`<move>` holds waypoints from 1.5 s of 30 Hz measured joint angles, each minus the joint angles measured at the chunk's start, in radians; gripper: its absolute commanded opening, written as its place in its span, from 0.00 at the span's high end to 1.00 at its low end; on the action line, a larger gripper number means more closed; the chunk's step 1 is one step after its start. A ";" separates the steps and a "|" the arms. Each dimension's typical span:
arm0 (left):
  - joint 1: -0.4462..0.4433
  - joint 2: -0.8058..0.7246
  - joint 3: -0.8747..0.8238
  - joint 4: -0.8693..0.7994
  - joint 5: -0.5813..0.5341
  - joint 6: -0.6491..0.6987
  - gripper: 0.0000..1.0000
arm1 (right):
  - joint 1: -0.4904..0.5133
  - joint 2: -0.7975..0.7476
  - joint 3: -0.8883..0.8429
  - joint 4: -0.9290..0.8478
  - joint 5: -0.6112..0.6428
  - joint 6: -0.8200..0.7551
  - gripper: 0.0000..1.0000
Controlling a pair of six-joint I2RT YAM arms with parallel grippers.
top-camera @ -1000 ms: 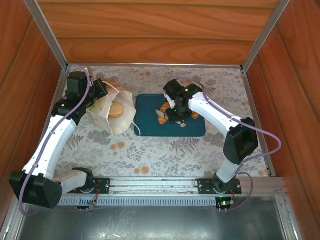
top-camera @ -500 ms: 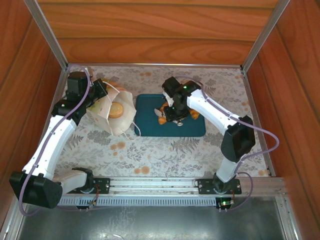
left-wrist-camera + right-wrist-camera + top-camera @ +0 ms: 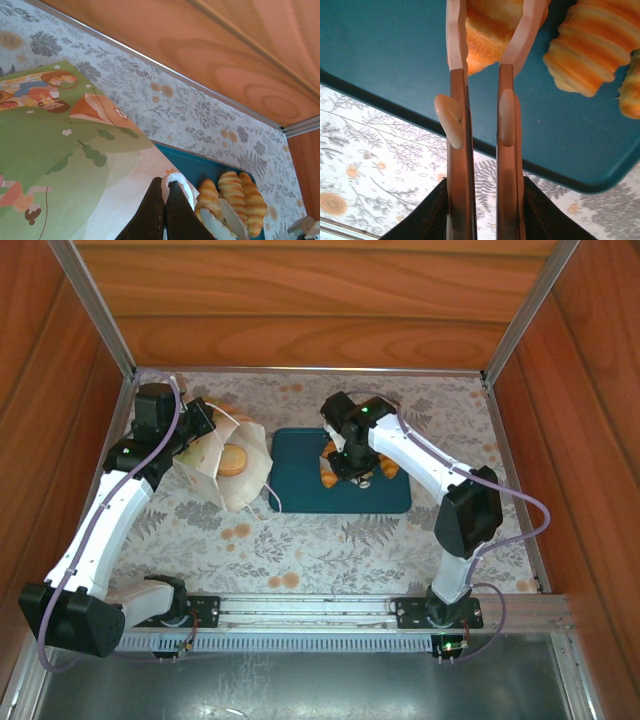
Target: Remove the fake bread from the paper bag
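Note:
The paper bag (image 3: 222, 468) lies tipped on its side left of the tray, mouth toward the camera, with a round bun (image 3: 234, 460) of fake bread inside. My left gripper (image 3: 166, 186) is shut on the bag's white cord handle (image 3: 176, 178), beside the green printed panel (image 3: 65, 145). My right gripper (image 3: 489, 20) is low over the teal tray (image 3: 395, 45), its pale fingertips (image 3: 456, 30) part open above a golden piece of fake bread (image 3: 485, 40). A ridged croissant (image 3: 592, 50) lies just to its right. From above, the right gripper (image 3: 347, 468) sits among the pastries (image 3: 329, 478).
The teal tray (image 3: 296, 455) sits mid-table between the arms. Floral cloth (image 3: 320, 540) covers the table in front of it. Wooden walls (image 3: 300, 310) close in the back and both sides. The bag's other cord (image 3: 272, 498) trails onto the cloth.
My right gripper has slid slightly back and left over the tray, and its jaws have narrowed above the bread. The left arm and bag have not moved.

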State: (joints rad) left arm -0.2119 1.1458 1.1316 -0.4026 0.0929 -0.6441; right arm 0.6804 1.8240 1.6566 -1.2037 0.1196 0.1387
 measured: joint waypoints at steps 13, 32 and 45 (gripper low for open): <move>0.000 -0.010 -0.005 0.002 -0.001 0.000 1.00 | -0.058 0.056 0.056 -0.017 0.020 -0.137 0.63; 0.000 -0.011 -0.005 0.002 0.000 -0.001 1.00 | -0.074 0.057 0.062 -0.016 0.045 -0.171 0.53; 0.000 -0.011 -0.005 0.002 0.000 -0.001 1.00 | -0.074 0.030 0.063 0.014 0.036 -0.169 0.50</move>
State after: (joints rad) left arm -0.2119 1.1347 1.1263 -0.4011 0.0933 -0.6449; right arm 0.6064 1.8538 1.7199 -1.1900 0.1555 -0.0307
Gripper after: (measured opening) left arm 0.046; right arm 0.511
